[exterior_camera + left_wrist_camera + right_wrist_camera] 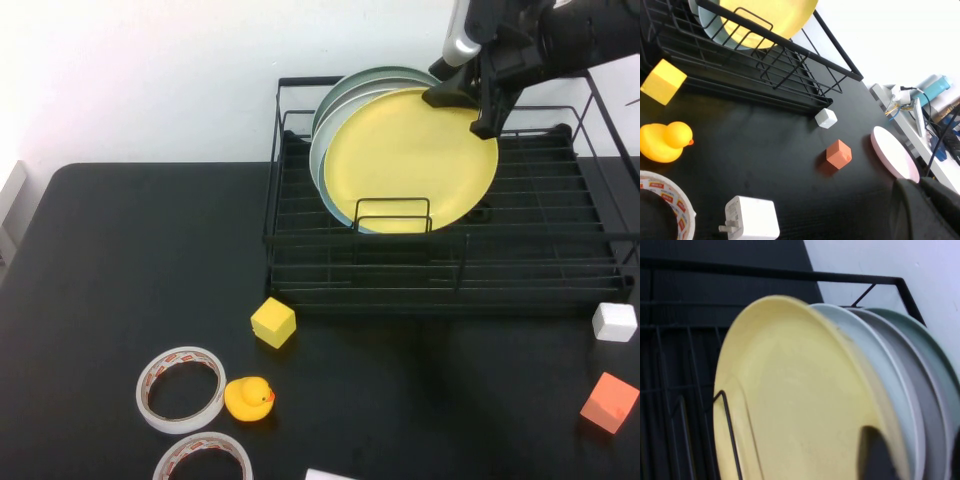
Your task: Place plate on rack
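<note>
The pale yellow plate point(410, 160) point(770, 15) point(790, 400) stands on edge in the black wire rack point(520, 270) point(780, 70) point(765, 274), behind a divider loop. It leans back on a light blue plate point(322, 165) point(875, 355) and grey-green plates point(370, 75) point(920, 370). My right gripper point(466, 112) point(915, 460) is at the yellow plate's upper right rim, open. One finger point(875, 455) is in front of the plate's face and the other is over the rear plates. My left gripper point(916, 181) is shut on nothing, high over the table and out of the high view.
In front of the rack lie a yellow cube point(273, 322), a rubber duck point(248, 398) and two tape rolls point(181, 388) point(203, 458). A white cube point(614, 321) and an orange cube point(609, 402) sit at the right. A white charger point(752, 219) and a pink plate point(894, 152) lie near the left gripper.
</note>
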`<action>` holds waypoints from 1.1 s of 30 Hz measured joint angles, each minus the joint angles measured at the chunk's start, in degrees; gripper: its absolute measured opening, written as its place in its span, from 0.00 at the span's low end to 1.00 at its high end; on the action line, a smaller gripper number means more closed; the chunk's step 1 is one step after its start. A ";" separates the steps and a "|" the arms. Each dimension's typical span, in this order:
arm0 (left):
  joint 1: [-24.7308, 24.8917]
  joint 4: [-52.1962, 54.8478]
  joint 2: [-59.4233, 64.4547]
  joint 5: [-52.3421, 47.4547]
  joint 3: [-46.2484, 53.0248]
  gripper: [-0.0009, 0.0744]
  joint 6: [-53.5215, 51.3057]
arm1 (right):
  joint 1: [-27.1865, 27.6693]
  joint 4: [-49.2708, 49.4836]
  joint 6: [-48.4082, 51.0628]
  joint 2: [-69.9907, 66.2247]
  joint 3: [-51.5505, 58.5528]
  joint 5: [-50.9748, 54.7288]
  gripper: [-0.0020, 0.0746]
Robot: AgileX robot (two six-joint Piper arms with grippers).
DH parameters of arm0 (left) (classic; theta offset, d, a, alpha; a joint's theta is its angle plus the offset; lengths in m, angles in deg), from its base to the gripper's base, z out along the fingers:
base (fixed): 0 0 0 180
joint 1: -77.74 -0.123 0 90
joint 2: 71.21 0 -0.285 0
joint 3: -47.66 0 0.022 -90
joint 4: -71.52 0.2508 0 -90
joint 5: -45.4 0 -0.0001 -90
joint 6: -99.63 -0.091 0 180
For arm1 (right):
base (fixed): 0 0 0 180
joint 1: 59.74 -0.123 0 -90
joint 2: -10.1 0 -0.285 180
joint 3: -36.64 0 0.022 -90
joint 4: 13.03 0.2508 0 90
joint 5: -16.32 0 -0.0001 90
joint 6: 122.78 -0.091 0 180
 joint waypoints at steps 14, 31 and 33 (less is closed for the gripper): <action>0.00 0.00 0.00 0.00 0.00 0.01 0.21 | 0.00 -0.48 -12.92 10.15 0.00 -0.14 0.43; 0.00 7.44 0.00 -3.46 0.56 0.01 -4.76 | 0.00 -0.13 -38.40 34.43 2.42 24.76 0.03; 0.00 8.75 0.00 -3.50 0.56 0.01 -4.76 | 0.00 -0.13 -38.84 39.35 6.22 23.84 0.03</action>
